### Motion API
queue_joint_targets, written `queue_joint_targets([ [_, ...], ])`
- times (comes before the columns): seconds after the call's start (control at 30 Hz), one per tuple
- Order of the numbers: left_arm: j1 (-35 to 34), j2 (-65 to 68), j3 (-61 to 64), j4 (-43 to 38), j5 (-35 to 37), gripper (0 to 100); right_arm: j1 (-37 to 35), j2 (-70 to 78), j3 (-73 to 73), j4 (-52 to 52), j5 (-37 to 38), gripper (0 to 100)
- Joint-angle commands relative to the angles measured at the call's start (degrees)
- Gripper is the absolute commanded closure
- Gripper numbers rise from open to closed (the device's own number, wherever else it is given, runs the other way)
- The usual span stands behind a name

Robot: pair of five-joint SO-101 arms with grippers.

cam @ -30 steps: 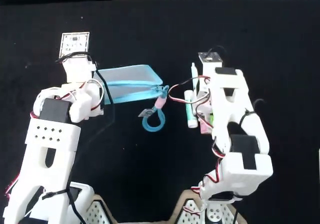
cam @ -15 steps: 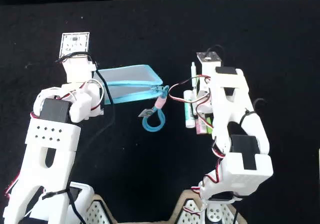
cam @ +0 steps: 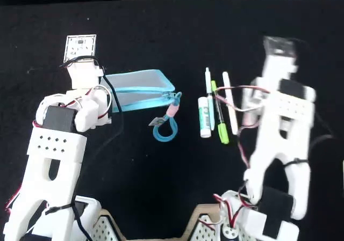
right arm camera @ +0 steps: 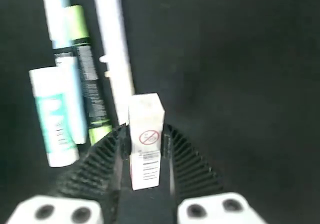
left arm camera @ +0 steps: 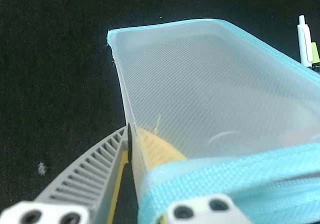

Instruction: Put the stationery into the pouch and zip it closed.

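Observation:
A light blue mesh pouch (cam: 137, 88) lies left of centre, its blue zip loop (cam: 165, 129) trailing toward the middle. My left gripper (left arm camera: 131, 139) is shut on the pouch's (left arm camera: 210, 94) end seam, one finger showing yellow through the mesh. In a row on the table lie a white pen (cam: 208, 90), a glue stick (cam: 204, 117), a green marker (cam: 219, 115) and another white pen (cam: 230, 104). My right gripper (right arm camera: 145, 129) is held above the cloth beside that row, shut on a small white box (right arm camera: 145, 144). The glue stick (right arm camera: 54, 129) and marker (right arm camera: 85, 84) lie just past it.
The small white board at the back left is part of the left arm. The black cloth (cam: 161, 187) covers the whole table. The raised right arm (cam: 282, 107) stands right of the stationery row.
The right arm has lifted and swung to the right with the small box in its fingers, uncovering the green marker and second white pen. The left arm and pouch have not moved.

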Motion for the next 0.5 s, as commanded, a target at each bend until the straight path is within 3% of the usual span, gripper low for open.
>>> queue_joint_targets([
  [0.0, 0.22, 0.18, 1.89, -0.35, 0.88, 97, 6.33, -1.01, -1.54, -0.62, 5.1, 98.7],
  [0.23, 0.22, 0.18, 1.89, -0.35, 0.97, 97, 16.62, 9.98, -1.71, -5.8, 7.03, 98.5],
  [0.47, 0.22, 0.18, 1.89, -0.35, 0.97, 97, 18.9, 20.18, -1.71, -8.53, 7.12, 88.8],
])
